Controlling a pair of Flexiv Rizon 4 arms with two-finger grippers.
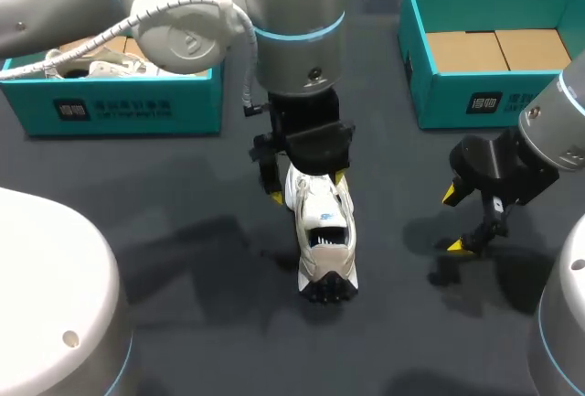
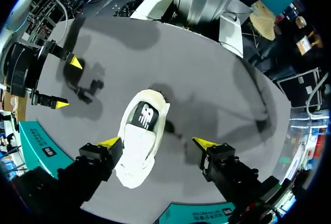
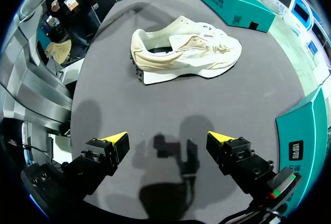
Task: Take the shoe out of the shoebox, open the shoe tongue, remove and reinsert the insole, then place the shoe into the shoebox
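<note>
A white shoe (image 1: 324,231) lies on the dark table mid-field, its black-soled heel toward the near edge. My left gripper (image 1: 307,186) hangs over the toe end with its fingers spread wide. In the left wrist view the shoe (image 2: 139,141) sits between the yellow tips, close against one finger (image 2: 109,142) and well apart from the other, so the left gripper (image 2: 157,143) is open. My right gripper (image 1: 454,222) stands open and empty to the shoe's right. From the right wrist view the shoe (image 3: 181,53) stands on its sole ahead of the right gripper (image 3: 166,137).
A teal shoebox (image 1: 110,108) at the back left holds pale paper and another white shoe. A second teal shoebox (image 1: 439,94) at the back right has brown cardboard inside; its wall (image 3: 305,136) is close beside my right gripper.
</note>
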